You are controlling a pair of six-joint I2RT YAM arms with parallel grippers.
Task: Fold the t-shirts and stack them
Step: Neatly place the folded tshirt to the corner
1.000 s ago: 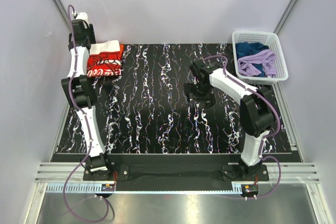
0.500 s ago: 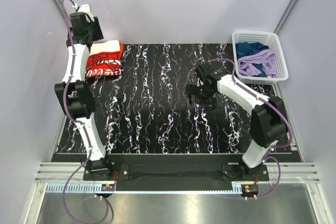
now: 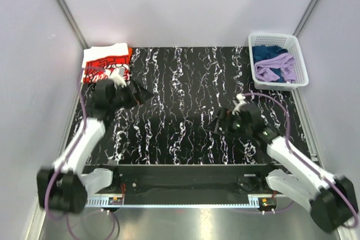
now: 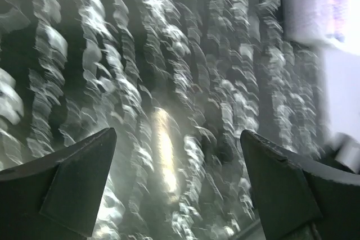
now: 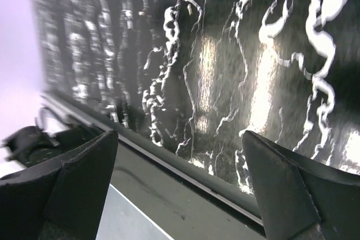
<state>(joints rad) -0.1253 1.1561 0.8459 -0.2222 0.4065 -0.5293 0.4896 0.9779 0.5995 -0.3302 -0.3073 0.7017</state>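
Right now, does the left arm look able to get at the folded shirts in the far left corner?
Probably yes. The left pincer is open and empty, close to the folded t-shirts, with bare table between. It points away from them, so it must turn first.

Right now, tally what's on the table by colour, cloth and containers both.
white-red shirt: 1
orange shirt: 1
blue cloth: 1
purple cloth: 1
white basket: 1
Total: 5
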